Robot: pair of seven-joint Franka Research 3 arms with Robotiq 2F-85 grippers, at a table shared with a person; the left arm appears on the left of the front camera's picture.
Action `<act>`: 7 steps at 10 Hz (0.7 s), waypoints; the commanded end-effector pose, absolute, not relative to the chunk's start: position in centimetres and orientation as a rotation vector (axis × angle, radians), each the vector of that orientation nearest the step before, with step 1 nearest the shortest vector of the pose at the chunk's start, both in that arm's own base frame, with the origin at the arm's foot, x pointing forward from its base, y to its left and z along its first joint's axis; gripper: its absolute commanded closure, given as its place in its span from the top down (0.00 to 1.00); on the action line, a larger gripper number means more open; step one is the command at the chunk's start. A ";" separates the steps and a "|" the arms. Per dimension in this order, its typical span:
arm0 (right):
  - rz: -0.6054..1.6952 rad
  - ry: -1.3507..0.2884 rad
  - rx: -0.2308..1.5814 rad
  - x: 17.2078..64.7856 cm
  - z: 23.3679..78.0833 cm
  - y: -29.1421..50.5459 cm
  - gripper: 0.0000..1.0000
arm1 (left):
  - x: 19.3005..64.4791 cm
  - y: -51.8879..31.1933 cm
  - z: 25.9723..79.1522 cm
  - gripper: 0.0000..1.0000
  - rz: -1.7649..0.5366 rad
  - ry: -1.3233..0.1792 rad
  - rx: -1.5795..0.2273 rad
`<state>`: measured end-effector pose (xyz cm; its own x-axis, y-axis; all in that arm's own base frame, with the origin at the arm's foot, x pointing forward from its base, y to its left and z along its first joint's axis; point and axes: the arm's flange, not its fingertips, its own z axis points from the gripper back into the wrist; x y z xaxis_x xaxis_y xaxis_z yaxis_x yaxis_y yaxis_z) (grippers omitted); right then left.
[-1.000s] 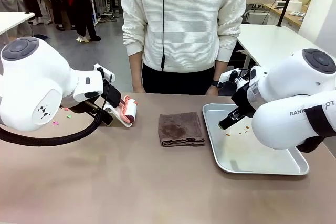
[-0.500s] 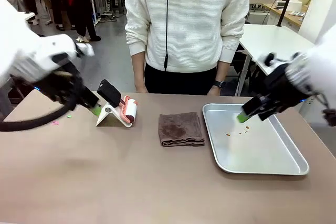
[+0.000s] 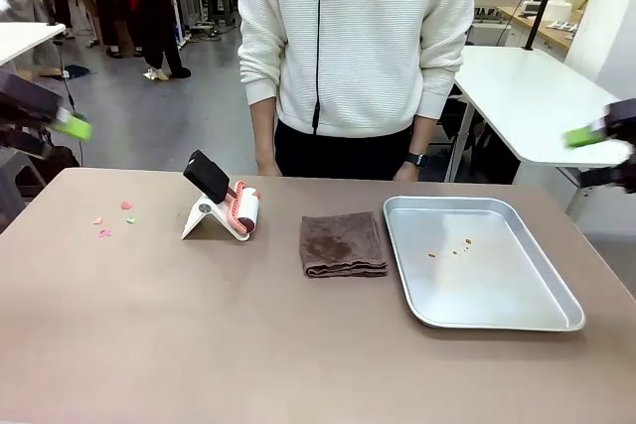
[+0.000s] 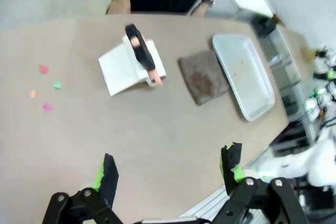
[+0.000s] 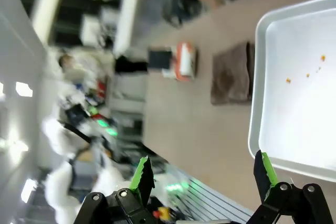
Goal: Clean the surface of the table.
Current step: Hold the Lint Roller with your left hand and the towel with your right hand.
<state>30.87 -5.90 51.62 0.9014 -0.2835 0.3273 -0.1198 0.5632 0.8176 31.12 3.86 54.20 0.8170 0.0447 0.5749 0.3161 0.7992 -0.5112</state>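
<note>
Well, you are at the very beginning of the cleaning, as I judge it. The bench lies broad and brown in front of you. A few coloured scraps lie on it toward its far left part, not yet removed. Just to the right of them the lint roller leans on its white stand, with the black handle pointing up and to the left. After it comes a folded brown cloth, and then the silver tray, which has some small crumbs in it. A person stands at the far side of the bench.

The next move, I think, calls for a tool, and the roller looks suitable for the scraps. The left arm is on that side. You would need to bring its claw down over the black handle, with the jaws set across it, and to lift the roller without tipping the stand.

The left claw hangs high above the bench and looks down on it. Its fingers are spread wide, with nothing between them, and they touch nothing. The right claw is equally wide and empty, up over the right end of the bench near the tray. In the front view both claws are blurred at the picture's edges, so you cannot tell more from there.
</note>
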 end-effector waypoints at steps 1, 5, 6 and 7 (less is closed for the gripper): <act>-0.198 -0.528 1.112 29.5 48.7 -10.3 1.00 | 27.0 8.2 47.9 1.00 -0.075 -0.687 -0.804; -0.376 -0.615 1.262 27.2 44.8 -18.3 1.00 | 24.7 12.3 43.6 1.00 0.127 -0.791 -0.993; -0.401 -0.612 1.273 27.3 43.9 -18.8 1.00 | 24.5 12.1 42.8 1.00 0.159 -0.806 -1.003; -0.420 -0.638 1.236 27.5 43.3 -19.0 1.00 | 24.5 11.6 42.2 1.00 0.206 -0.815 -0.989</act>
